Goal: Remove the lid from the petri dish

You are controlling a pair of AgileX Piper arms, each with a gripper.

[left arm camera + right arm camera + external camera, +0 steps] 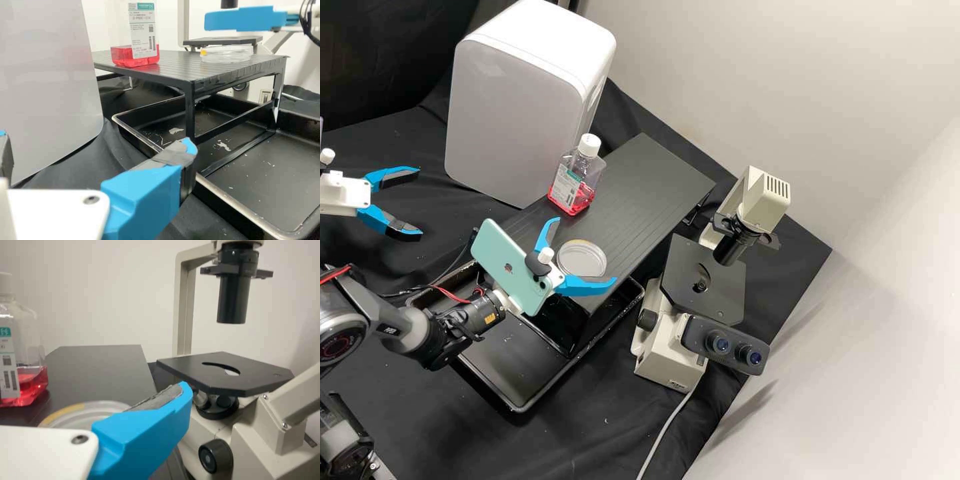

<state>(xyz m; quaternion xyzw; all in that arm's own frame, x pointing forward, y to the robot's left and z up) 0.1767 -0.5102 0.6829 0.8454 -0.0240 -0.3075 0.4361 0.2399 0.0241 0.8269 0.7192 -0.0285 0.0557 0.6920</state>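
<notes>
A clear round petri dish with its lid on sits at the near end of the black raised shelf. My right gripper is open, one blue finger on each side of the dish, with no clear contact. The right wrist view has the dish just beyond my own blue finger. My left gripper hangs open and holds nothing at the far left, well away from the shelf. From the left wrist view the dish lies on the shelf under the other arm's blue finger.
A flask of red liquid stands on the shelf behind the dish. A white box is at the back left, and a microscope stands right of the shelf. A black tray lies under the shelf.
</notes>
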